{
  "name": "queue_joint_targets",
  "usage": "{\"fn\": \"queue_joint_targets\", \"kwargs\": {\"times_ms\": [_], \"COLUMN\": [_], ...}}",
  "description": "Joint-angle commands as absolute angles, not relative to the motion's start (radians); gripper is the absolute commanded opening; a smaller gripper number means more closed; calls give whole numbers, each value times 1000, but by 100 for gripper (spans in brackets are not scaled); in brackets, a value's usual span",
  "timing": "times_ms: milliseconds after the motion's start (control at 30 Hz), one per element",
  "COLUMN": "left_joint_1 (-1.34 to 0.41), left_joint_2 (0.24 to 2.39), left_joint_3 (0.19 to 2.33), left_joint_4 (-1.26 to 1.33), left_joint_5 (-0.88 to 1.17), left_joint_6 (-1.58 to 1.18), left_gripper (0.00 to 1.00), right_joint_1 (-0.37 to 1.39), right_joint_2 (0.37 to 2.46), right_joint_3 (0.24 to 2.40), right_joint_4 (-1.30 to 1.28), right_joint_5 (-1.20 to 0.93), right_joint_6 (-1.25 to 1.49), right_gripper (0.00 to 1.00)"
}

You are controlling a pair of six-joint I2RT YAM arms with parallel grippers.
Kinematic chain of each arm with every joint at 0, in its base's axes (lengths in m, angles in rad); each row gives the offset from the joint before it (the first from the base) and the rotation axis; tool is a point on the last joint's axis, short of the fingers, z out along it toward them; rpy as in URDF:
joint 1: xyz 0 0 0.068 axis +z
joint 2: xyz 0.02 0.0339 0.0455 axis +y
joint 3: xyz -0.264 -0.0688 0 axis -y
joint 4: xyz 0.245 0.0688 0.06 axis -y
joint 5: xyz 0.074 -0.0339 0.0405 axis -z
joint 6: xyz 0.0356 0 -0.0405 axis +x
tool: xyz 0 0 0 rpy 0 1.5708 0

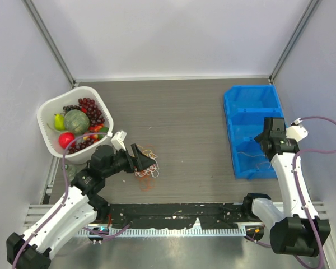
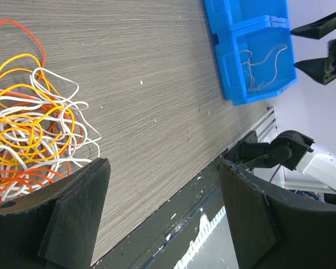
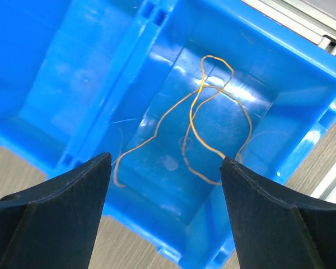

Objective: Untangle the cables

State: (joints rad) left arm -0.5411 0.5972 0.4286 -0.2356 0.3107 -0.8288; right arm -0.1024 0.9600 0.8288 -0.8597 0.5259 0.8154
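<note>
Grippers first. At the left gripper (image 2: 162, 168): gaping wide, clutching nothing, hovering low over the wood-grain table (image 2: 157, 84). Sitting just beside one finger (image 2: 73, 213), contact too close to call: the tangle of cables (image 2: 33, 129), looping orange, yellow and white over one another in a loose heap, with one orange loop straying out past the edge of the wrist view. Seen from the top camera, lying on the table right at the tip of that gripper, left of centre. Standing behind and to the left, near the left wall: a white basket (image 1: 45, 131) holding grapes, a melon, a pear and other fruit.

Over at the right gripper (image 3: 165, 162): spreading just as wide, gripping nothing, hanging above the blue bin (image 3: 56, 84) and pointing down into the compartment nearest the arms. Lying loose on that compartment's floor, under the open gap: a single orange cable (image 3: 193, 123), curling in a few slack loops. Resting on the right side of the table, well apart from the tangle: the bin itself.
</note>
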Motion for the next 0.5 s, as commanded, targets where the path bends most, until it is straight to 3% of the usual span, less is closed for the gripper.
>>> {"fn": "queue_joint_targets", "kwargs": {"times_ms": [0, 167, 467], "left_joint_1": [-538, -538, -538], "left_joint_2": [620, 667, 779], "left_joint_3": [460, 482, 552], "left_joint_4": [-196, -277, -396], "left_joint_5": [322, 230, 167], "left_joint_6": [-812, -819, -816], "left_gripper": [82, 80, 78], "right_joint_1": [-104, -104, -101], "right_joint_2": [930, 853, 862], "right_joint_3": [919, 899, 1014], "right_joint_4": [-989, -910, -972], "right_joint_5": [448, 229, 132], "right_joint_6": [796, 641, 658], "right_gripper": [84, 84, 84]}}
